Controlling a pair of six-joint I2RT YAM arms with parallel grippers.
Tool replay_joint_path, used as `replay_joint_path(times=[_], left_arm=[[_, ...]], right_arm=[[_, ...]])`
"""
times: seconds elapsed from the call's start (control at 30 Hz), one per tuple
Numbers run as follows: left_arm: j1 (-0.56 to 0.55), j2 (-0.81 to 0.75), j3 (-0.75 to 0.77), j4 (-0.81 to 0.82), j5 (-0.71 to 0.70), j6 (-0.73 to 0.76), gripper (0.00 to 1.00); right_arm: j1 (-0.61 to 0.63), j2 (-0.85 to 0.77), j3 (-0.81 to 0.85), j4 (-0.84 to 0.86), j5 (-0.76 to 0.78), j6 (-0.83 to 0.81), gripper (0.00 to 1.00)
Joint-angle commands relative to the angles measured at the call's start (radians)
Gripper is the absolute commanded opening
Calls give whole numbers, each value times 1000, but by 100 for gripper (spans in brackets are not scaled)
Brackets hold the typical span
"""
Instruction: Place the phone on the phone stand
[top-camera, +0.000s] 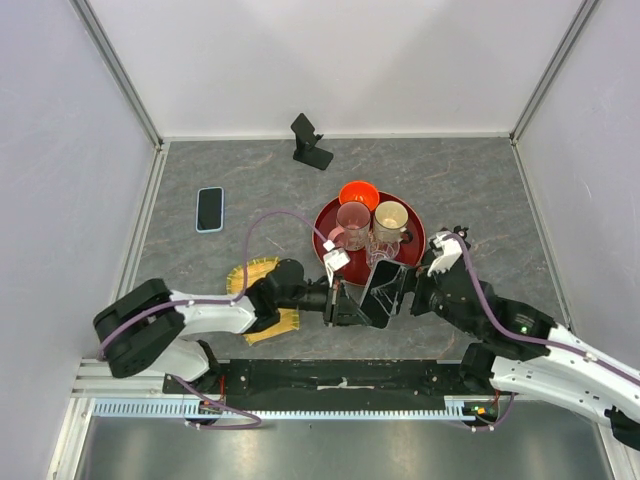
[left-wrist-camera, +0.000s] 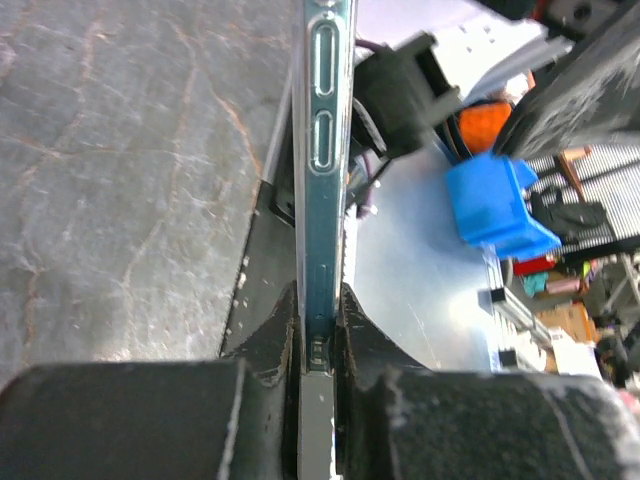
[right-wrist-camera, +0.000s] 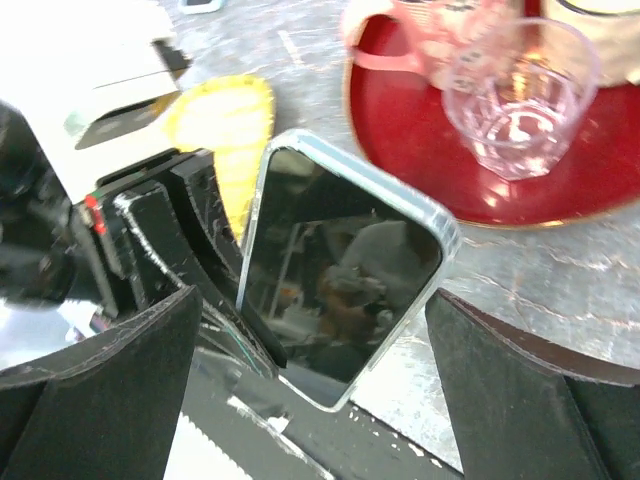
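The phone (top-camera: 383, 293) was off the counter (top-camera: 480, 190), held tilted with its screen facing up, low in the middle of the overhead frame, where the two arms met. The left gripper (top-camera: 345, 305) was pinching it. In the left wrist view the phone's thin side with its buttons ran straight up out of the two fingers (left-wrist-camera: 275, 335), which pressed on its front and back faces near one end. Gripping across the thin dimension kept the screen and the far end free, probably so that end could be taken by the right gripper.

The right gripper (top-camera: 415, 290) was spread wide. In its own wrist view the two dark fingers (right-wrist-camera: 110, 390) stood at the lower left and lower right of the frame, with the glossy screen between them and a visible gap on each side. It therefore carried none of the weight. Its closeness suggested a handover, though the direction could not be told.

The phone stand (top-camera: 311, 143) stood at the top centre of the overhead frame, near the back wall and well apart from the phone. The task looked to be at an early stage, with the placing not yet done. A red tray (top-camera: 322, 222) of cups lay between the phone and the stand, so any carry would have to clear it. A second handset (top-camera: 210, 209) lay flat at the upper left, and a yellow cloth (top-camera: 255, 272) lay under the left forearm.
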Motion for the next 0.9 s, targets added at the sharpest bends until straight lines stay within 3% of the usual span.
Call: replay_joint_path(times=[0.0, 0.17, 0.37, 0.47, 0.57, 0.8, 0.87], left_arm=[[-1, -155, -20, -20, 181, 145, 2], [-1, -262, -20, -140, 288, 242, 2], [1, -314, 8, -200, 374, 287, 2], [1, -325, 23, -225, 381, 302, 2], [-2, -324, 45, -231, 393, 308, 2], [-1, -354, 54, -263, 390, 334, 2], [-1, -359, 57, -266, 388, 342, 2]], right_arm=[[3, -17, 128, -22, -303, -231, 98], [3, -16, 234, -108, -452, -294, 98], [3, -2, 323, -156, -560, -369, 89], [3, 21, 337, -165, -643, -397, 83], [3, 45, 347, -156, -670, -403, 60], [5, 110, 366, -147, -721, -402, 58], [3, 124, 358, -144, -750, -405, 53]])
